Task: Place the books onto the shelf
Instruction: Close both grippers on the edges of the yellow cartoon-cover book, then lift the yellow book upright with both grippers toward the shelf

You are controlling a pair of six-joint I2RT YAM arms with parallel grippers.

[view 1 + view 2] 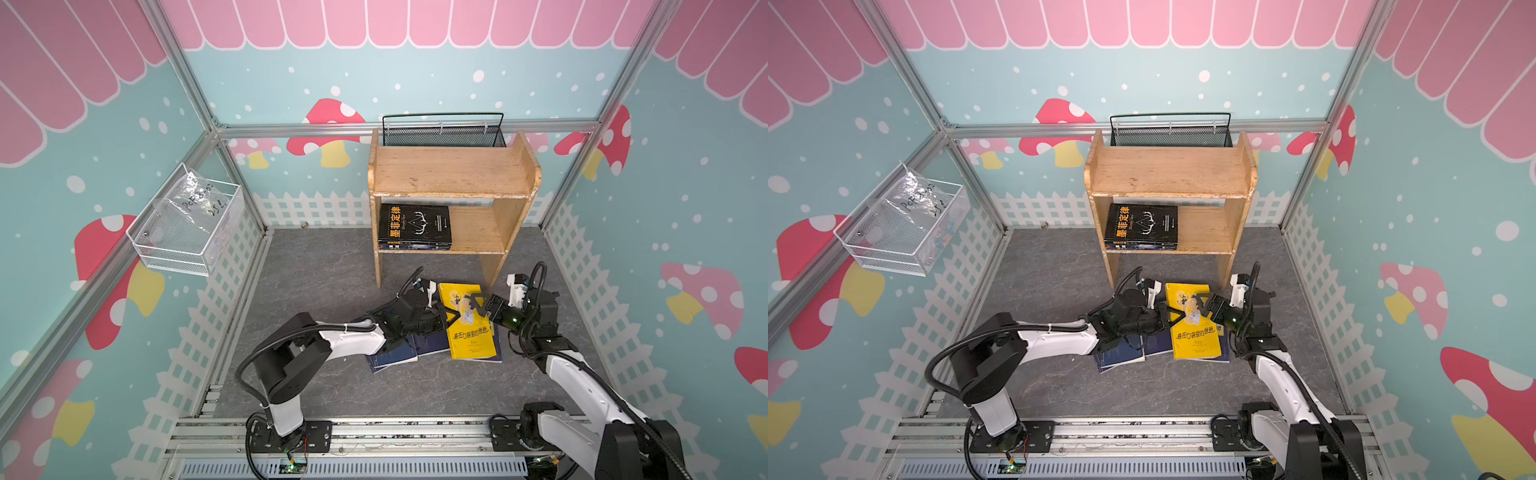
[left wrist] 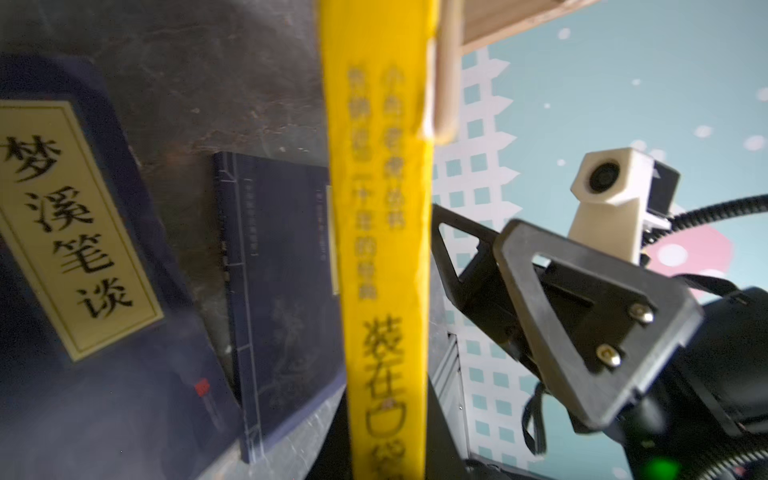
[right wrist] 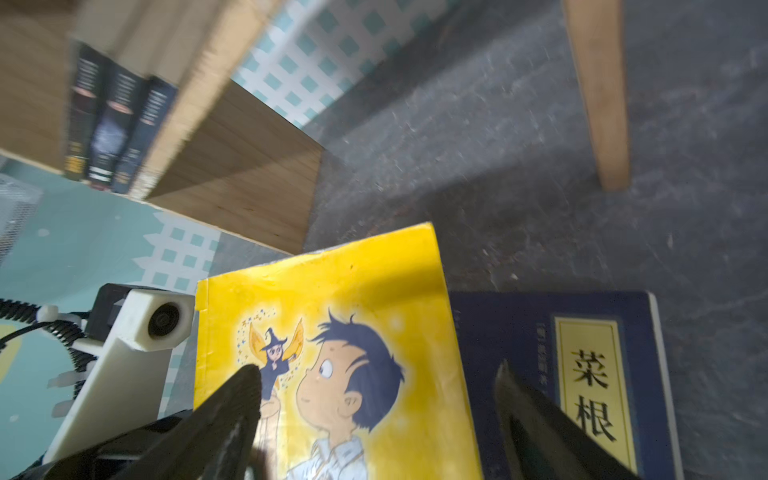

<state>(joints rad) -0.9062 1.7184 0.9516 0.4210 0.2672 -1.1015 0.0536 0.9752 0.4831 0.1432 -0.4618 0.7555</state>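
yellow book [image 1: 471, 332] held up above navy books [image 1: 392, 357] on the desk [image 1: 324, 282] just before the shelf [image 1: 449, 170] legs, left end effector [image 1: 449, 313] at its spine edge, gripping it, right end effector [image 1: 477, 305] spread wide above its cover, lower tier's right half bare

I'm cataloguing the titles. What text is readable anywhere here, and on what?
"墨菲定律": black antler book, on the lower tier of the shelf.
"装在口袋里的爸爸": yellow book, front cover.
"梦溪笔谈": navy book, yellow label.
"菜根", rest cut off: second navy book, yellow label.
Plastic bag: handwriting, not legible.
Shelved spines: blurred, unreadable.
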